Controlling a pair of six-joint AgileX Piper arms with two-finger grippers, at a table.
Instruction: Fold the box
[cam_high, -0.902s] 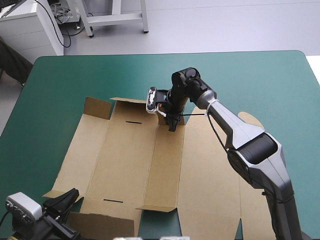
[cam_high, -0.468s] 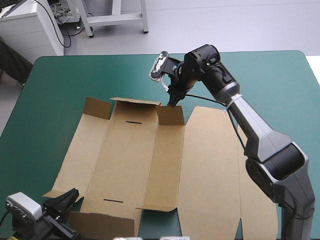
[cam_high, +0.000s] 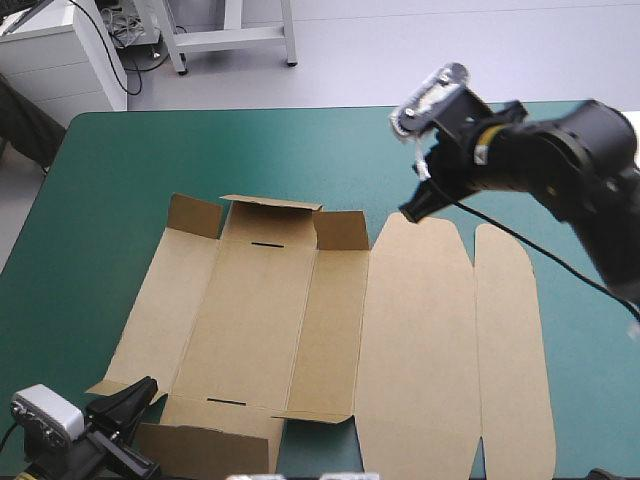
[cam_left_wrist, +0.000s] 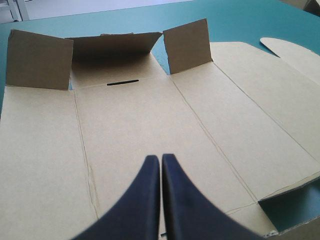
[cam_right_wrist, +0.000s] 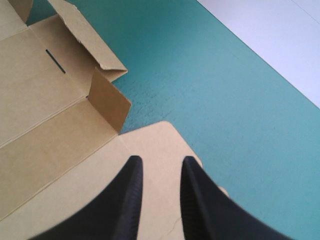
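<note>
At the table's near left corner, the left gripper (cam_high: 140, 392) sits with its black fingers pressed together into a single point, holding nothing. In its wrist view the left gripper (cam_left_wrist: 160, 162) aims across the brown box (cam_left_wrist: 130, 130), which lies under and ahead of the fingertips. They do not touch the board. The box (cam_high: 300, 320) lies opened out as a cut sheet on the teal-green cover (cam_high: 120, 170), spanning from the left of the table's middle to its right part. Its longer side runs left to right, and its creases and panels run from the near edge toward the far edge. Three short flaps stand raised along the far edge: a left flap (cam_high: 195, 215), a middle flap (cam_high: 270, 205) and a right flap (cam_high: 340, 230). To their right, two long panels (cam_high: 420, 340) lie flat with their rounded ends pointing at the far edge. The right gripper (cam_high: 410, 213) hangs over the far end of the first rounded panel, tips angled down. From the right wrist, the right gripper (cam_right_wrist: 159, 162) shows its fingers a narrow gap apart and gripping nothing, with that rounded end beneath them and the raised right flap just ahead.
</note>
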